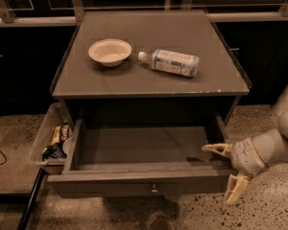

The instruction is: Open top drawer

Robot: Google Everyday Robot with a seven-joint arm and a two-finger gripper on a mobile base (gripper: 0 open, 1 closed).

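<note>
1. At far left I note a clear bin (42,137) holding packets, just beside the cabinet.
2. On the cabinet's surface (149,84) stands a pale bowl (110,51). To its right, a plastic bottle (172,62) lies on its side.
3. The top drawer (110,187) stands pulled well out beneath the surface, with its round knob (154,189) at centre front.
4. The gripper (216,174) sits at the drawer's right front corner. Its jaws are spread wide, one finger above the rim and the other outside the front panel, clamping nothing.
</note>
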